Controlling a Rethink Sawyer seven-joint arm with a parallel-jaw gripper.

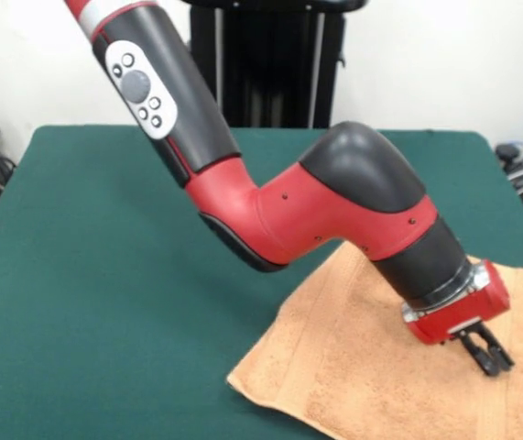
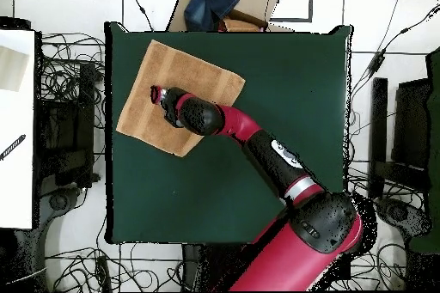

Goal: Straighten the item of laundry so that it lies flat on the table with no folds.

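Front view shows the bent arm angling its tool [image 1: 492, 356], fingers nearly together, down over the towel [image 1: 353, 367]

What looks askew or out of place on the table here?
The towel lies turned at an angle to the table edges, near one corner. It looks spread flat, with no clear fold. Nothing is spilled or damaged.

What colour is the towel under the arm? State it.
Peach-orange; the towel shows best in the front view, on the green table.
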